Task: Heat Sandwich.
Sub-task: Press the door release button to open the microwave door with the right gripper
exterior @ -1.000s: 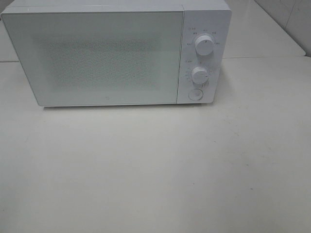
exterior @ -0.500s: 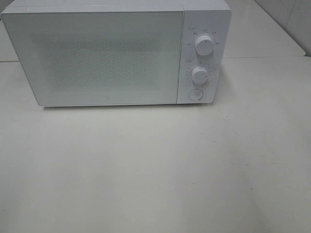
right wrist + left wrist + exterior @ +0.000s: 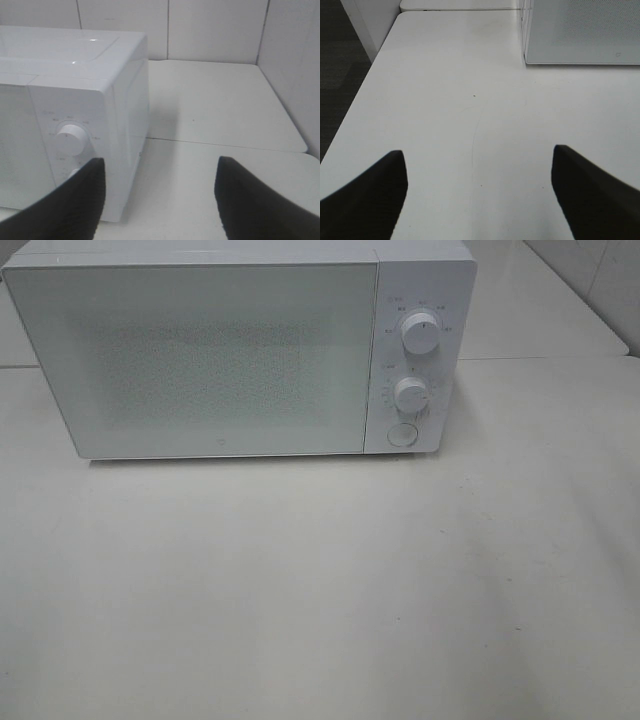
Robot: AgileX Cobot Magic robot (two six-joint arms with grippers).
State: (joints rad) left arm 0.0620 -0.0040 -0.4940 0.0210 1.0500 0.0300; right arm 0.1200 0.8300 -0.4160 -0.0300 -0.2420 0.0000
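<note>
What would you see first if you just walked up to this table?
A big white microwave with its door shut stands at the back of the white table. On its right panel an upper knob sits above a lower knob and a round button. The left gripper and the right gripper are open, holding nothing.

You have a white microwave, door shut, at the back of the pale worktop; its upper dial sits above a lower dial and round button.

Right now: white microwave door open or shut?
Shut. The frosted door of the white microwave lies flush with its knob panel; no gap shows.
</note>
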